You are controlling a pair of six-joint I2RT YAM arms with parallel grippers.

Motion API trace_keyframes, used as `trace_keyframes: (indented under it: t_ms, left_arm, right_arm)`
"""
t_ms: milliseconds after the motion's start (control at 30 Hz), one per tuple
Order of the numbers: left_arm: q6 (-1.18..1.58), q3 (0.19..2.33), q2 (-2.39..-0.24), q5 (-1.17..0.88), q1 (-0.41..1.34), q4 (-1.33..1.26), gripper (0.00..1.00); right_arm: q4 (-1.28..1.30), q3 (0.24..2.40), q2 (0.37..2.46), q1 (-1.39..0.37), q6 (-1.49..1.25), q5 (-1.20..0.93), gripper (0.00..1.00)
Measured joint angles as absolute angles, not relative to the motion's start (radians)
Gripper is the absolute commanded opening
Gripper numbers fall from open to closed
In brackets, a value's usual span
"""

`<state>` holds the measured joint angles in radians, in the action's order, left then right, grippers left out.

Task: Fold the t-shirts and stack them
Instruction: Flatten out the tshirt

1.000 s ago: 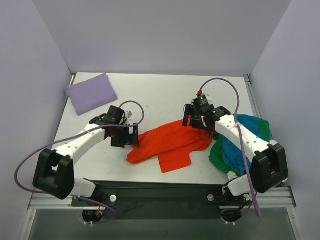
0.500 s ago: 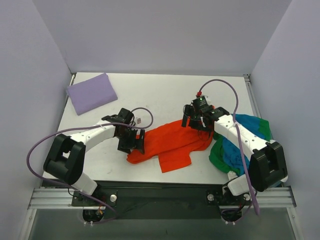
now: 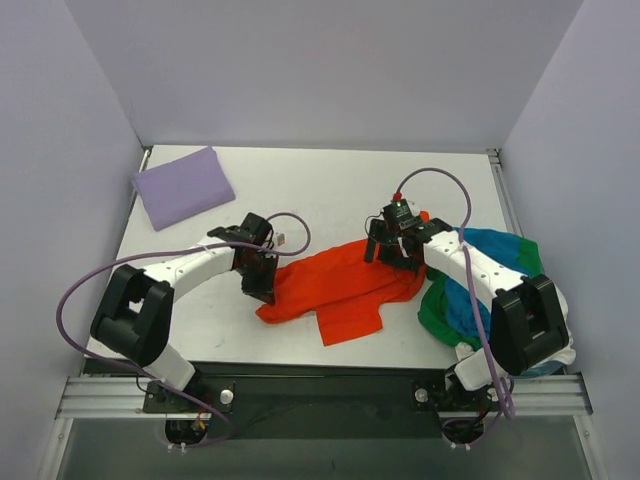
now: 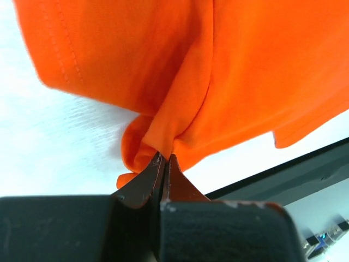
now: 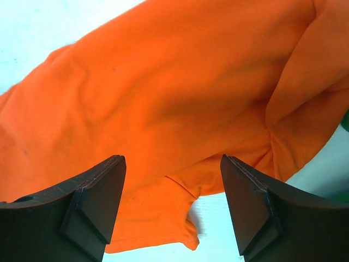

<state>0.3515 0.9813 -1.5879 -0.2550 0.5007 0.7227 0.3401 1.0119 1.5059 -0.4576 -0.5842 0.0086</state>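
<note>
Pale lavender walls box in the white bench [image 3: 330, 190]. Near its front middle lies the crumpled orange-red t-shirt [image 3: 340, 285]. My left gripper [image 4: 163, 162] is pressed together, pinching a fold at the shirt's left edge. My right gripper [image 5: 170, 159] stands spread above its right part. The lavender t-shirt [image 3: 182, 186] lies folded at the far left corner. The green t-shirt [image 3: 432, 312] and blue t-shirt [image 3: 497, 245] are heaped together at the right edge.

No legible text, label, brand, number or sign anywhere in these views

Parted fingers [image 5: 92, 210], seemingly above orange-red shirt [image 5: 163, 103].
</note>
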Motion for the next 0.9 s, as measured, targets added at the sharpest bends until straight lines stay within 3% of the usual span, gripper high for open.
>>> trace_keyframes:
  t_ms: [467,833,900]
  left_arm:
    - [0.309,1.423,-1.366,-0.222,0.294,0.910,0.00]
    - [0.244,1.958,-1.829,-0.106,0.287,0.958,0.01]
    - [0.243,2.059,-1.907,-0.074,0.285,0.945,0.20]
  right_arm:
    - [0.352,0.976,1.515,-0.458,-0.603,0.018,0.70]
    - [0.385,0.978,1.539,-0.469,-0.603,0.014,0.69]
    - [0.387,0.979,1.539,-0.478,-0.606,0.014,0.69]
